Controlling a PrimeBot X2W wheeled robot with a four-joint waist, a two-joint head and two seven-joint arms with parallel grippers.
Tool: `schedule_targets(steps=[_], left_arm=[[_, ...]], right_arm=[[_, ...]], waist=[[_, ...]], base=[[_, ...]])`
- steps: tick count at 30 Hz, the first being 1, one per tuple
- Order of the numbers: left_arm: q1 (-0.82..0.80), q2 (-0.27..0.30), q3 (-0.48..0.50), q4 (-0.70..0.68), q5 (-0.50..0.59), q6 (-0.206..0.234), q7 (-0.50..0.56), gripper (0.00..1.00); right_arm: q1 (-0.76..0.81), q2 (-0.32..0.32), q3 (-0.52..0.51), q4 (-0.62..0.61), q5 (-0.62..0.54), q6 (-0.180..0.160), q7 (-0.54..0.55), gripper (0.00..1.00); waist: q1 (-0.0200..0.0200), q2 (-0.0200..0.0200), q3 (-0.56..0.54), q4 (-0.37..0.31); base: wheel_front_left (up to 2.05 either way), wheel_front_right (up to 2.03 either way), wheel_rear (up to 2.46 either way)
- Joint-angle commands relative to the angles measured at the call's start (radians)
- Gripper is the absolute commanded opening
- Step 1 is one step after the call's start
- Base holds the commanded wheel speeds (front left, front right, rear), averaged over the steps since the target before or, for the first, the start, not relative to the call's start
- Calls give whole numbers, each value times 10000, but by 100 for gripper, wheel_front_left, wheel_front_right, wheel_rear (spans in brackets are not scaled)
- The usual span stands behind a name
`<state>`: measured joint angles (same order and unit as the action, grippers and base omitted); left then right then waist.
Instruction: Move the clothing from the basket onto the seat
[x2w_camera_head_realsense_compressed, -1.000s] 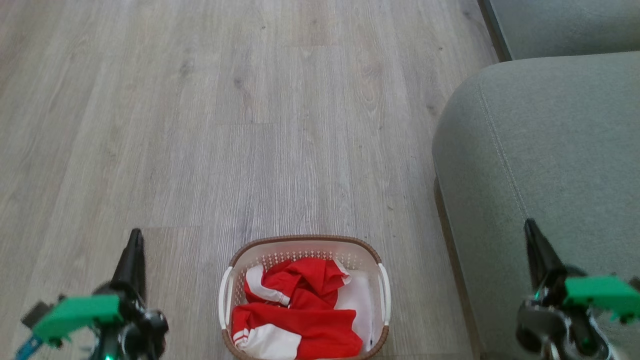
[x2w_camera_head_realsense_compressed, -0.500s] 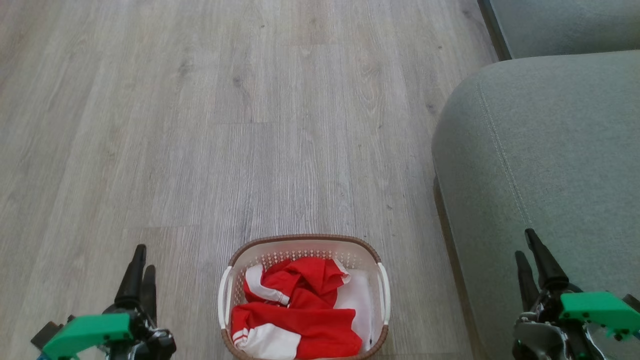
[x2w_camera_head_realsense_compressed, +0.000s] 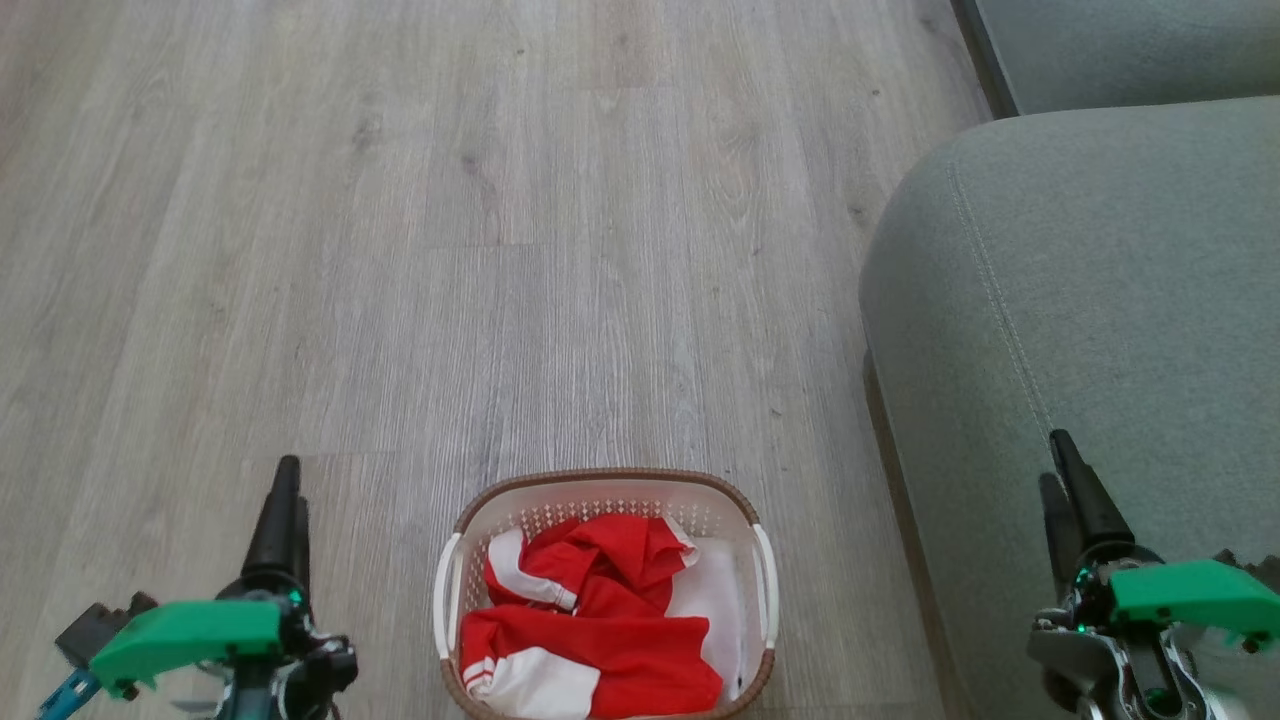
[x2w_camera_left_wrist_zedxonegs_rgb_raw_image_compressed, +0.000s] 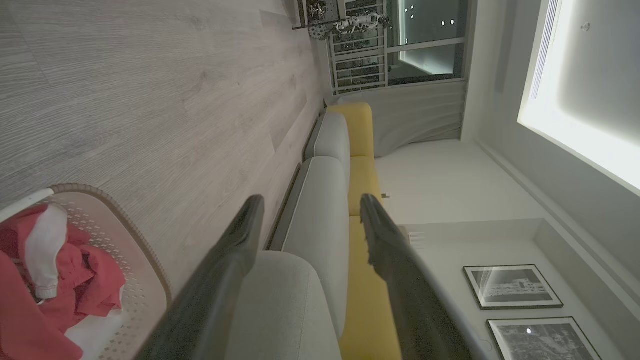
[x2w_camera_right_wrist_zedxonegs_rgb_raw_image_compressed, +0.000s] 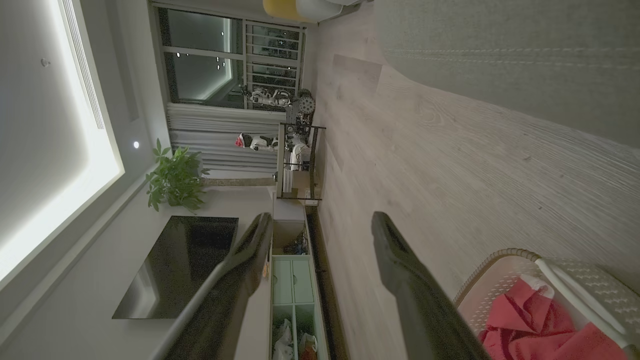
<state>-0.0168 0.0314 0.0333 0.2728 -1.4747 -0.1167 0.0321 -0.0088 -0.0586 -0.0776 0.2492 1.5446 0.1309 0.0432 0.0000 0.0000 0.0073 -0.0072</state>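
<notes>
Grey plank floor (x2w_camera_head_realsense_compressed: 500, 250) beneath the basket (x2w_camera_head_realsense_compressed: 600, 477) — left gripper (x2w_camera_left_wrist_zedxonegs_rgb_raw_image_compressed: 311, 200) and right gripper (x2w_camera_right_wrist_zedxonegs_rgb_raw_image_compressed: 322, 216) agape, empty.

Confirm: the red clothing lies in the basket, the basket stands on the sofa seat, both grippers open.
No: the head view shows the basket on the floor beside the seat, not on it. The clothing does lie in it; the left gripper and right gripper are open.
</notes>
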Motion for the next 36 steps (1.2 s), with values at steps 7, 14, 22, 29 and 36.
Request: schedule_targets(steps=[7,14,22,29,36], left_arm=[[-535,106,-206,-689,1184,167,-295,100],[-586,113,-436,-835,2551,399,-499,100],[-631,119,-665,-1034,3970,713,-704,100],[-670,125,-864,-1177,5097,980,-909,100],[-727,132,-1051,-1305,6032,1150,-1114,100]], right_arm=[[-577,-509,324,-620,-1162,0,-384,100],[-630,-539,384,-927,-2539,-1,-591,100],[-670,-677,576,-1205,-3821,-1,-798,100],[-688,-797,802,-1388,-4794,-1,-1004,100],[-725,-886,966,-1490,-5665,-1,-1211,100]], waist=[[0,0,-9,-49],[0,0,4,-98],[0,0,16,-128],[0,0,10,-152],[0,0,16,-180]], base=[[0,0,0],[0,0,0],[0,0,0],[0,0,0],[0,0,0]])
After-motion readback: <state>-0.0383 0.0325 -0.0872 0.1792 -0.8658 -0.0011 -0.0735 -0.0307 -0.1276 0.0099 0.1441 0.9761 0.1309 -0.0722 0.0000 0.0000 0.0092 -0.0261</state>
